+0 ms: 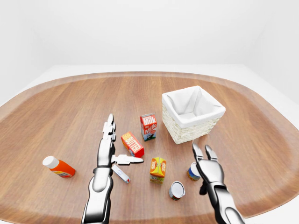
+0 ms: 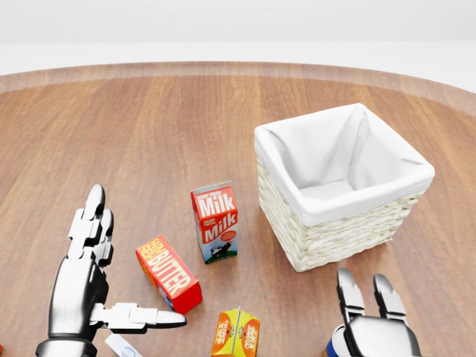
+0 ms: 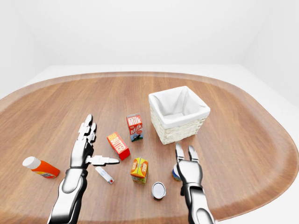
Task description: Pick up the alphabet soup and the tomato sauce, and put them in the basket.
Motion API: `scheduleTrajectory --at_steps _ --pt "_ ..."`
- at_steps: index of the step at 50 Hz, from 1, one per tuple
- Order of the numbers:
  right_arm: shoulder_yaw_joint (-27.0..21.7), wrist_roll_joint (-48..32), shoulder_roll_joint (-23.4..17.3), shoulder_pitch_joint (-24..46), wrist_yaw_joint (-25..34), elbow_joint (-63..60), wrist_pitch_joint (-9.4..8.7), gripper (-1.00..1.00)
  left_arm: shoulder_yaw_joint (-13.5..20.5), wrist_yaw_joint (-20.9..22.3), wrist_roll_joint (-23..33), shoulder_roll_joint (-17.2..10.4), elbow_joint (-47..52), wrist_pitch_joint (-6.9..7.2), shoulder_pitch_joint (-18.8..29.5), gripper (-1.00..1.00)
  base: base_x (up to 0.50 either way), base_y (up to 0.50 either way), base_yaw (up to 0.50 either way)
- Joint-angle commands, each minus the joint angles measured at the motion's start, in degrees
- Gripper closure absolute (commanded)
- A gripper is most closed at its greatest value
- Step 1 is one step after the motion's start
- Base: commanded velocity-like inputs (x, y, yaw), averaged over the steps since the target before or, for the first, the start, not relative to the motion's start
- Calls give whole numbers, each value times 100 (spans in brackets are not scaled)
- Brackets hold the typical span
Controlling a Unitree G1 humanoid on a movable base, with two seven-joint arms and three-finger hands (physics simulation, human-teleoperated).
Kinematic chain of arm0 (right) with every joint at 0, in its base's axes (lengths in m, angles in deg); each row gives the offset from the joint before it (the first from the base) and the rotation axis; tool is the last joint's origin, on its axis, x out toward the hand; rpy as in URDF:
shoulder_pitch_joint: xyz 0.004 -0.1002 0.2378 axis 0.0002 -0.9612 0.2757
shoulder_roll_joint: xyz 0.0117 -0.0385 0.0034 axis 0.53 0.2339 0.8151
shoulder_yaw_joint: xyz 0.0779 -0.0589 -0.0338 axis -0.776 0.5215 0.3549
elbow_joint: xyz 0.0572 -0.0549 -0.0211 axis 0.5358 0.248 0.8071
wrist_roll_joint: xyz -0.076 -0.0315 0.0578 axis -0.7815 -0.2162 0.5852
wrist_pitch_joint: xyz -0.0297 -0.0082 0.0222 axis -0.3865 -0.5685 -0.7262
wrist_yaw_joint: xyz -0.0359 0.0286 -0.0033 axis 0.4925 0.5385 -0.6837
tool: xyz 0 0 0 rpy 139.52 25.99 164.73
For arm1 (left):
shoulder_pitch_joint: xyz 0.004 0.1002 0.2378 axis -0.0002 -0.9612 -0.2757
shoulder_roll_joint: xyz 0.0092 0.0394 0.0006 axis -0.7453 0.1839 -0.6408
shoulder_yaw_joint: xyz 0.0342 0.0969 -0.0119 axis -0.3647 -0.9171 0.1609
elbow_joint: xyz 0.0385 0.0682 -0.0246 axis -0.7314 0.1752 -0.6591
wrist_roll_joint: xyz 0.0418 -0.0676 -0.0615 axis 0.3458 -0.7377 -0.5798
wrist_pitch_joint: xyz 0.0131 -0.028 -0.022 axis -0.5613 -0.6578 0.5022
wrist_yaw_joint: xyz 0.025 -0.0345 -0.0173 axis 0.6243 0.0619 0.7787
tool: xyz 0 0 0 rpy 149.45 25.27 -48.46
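Observation:
Two cans stand near the bottom of the left-eye view. One with a blue and orange label (image 1: pixel 192 172) stands upright, and my right hand (image 1: pixel 202 157) is just right of it, fingers spread and open, touching or nearly touching its side. The other can (image 1: pixel 176 190) stands upright with its silver top showing. I cannot tell which is the soup and which the sauce. The white-lined wicker basket (image 2: pixel 343 210) holds nothing and sits above the right hand. My left hand (image 2: pixel 128 266) hovers open and flat beside the butter box (image 2: pixel 168 274).
A milk carton (image 2: pixel 216 222) stands left of the basket. An orange juice carton (image 1: pixel 158 169) stands between the hands. A ketchup bottle (image 1: pixel 58 167) lies at the far left, and a small white tube (image 1: pixel 120 173) lies under the left thumb. The round wooden table's edge (image 1: pixel 261 205) is close.

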State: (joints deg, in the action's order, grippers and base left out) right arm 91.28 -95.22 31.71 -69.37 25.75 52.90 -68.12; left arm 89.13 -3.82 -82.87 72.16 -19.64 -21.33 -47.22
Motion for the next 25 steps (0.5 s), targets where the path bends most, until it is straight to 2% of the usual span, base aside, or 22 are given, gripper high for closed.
scheduleTrajectory --at_steps 1,25 --pt "64 49 -25 141 -151 345 -31 -100 10 10 -23 -4 -40 0 29 -100 0 0 0" --pt "131 155 -55 385 -331 841 -42 -100 10 9 -23 -4 -40 0 29 -100 0 0 0"
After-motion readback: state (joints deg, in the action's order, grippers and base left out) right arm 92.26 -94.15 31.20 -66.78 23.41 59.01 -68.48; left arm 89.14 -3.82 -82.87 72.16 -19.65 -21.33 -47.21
